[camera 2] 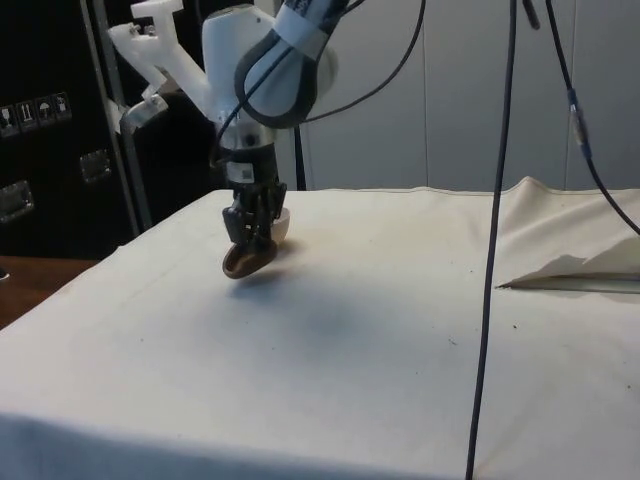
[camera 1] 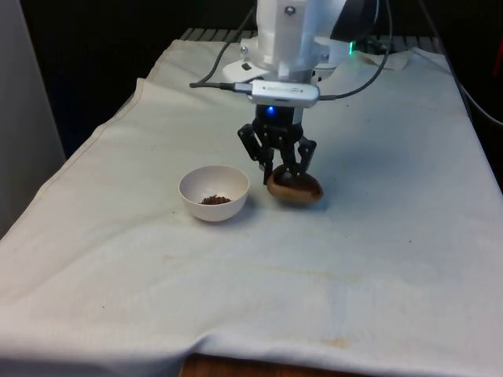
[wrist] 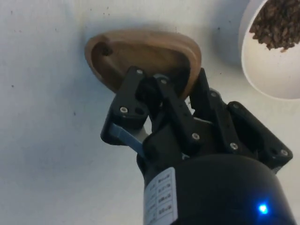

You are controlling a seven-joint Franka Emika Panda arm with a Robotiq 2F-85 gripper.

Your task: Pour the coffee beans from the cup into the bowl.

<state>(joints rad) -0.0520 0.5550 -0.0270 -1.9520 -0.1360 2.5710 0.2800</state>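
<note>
A brown wooden cup (camera 1: 297,191) sits low on the white cloth, to the front view's right of a white bowl (camera 1: 196,187). Coffee beans (camera 1: 214,199) lie in the bowl's bottom. My gripper (camera 1: 284,174) reaches down from above and is shut on the cup's near rim. In the wrist view the cup (wrist: 136,54) looks empty, one finger inside and one outside the wall, and the bowl (wrist: 267,70) holds the beans (wrist: 280,21). From the side, the cup (camera 2: 243,263) hangs tilted under the gripper (camera 2: 251,243); whether it touches the cloth I cannot tell.
Black cables (camera 2: 492,250) hang in front of the side camera. A raised fold of cloth (camera 2: 560,272) lies on the table at that view's right. The cloth drops over the table's front edge (camera 1: 259,357).
</note>
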